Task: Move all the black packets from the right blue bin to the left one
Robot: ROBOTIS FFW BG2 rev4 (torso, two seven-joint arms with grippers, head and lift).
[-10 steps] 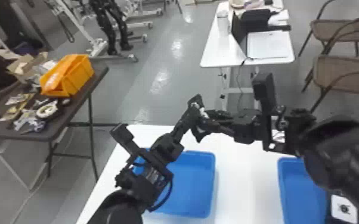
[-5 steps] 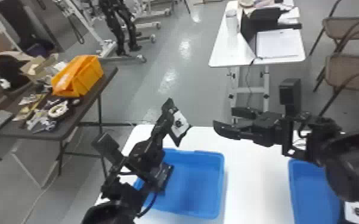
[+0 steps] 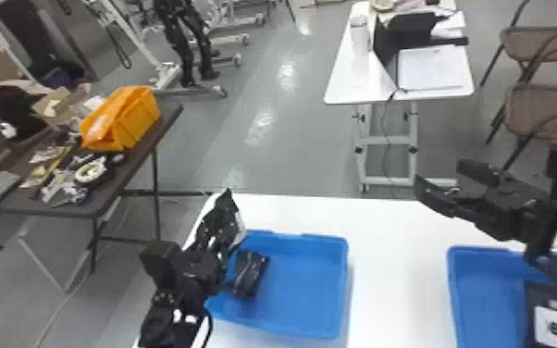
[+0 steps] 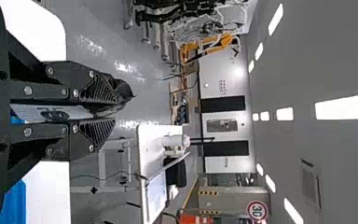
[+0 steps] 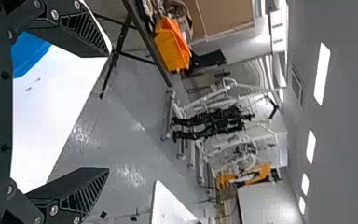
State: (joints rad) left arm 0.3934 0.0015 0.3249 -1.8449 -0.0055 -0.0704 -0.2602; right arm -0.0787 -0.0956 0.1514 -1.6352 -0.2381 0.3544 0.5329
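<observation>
Your left hand (image 3: pixel 221 221), above the far left corner of the left blue bin (image 3: pixel 344 277), pinches a black packet (image 3: pixel 240 229). Inside that bin, toward its left side, lies another packet (image 3: pixel 250 274). Well right of it, your right hand (image 3: pixel 439 175) is spread, and a labelled packet (image 3: pixel 534 301) sits in the right blue bin (image 3: pixel 451 277).

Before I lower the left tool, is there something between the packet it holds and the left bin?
Nothing visible stands between the packet in the left tool and the left bin. Another packet lies inside, towards the bin's left side.
</observation>
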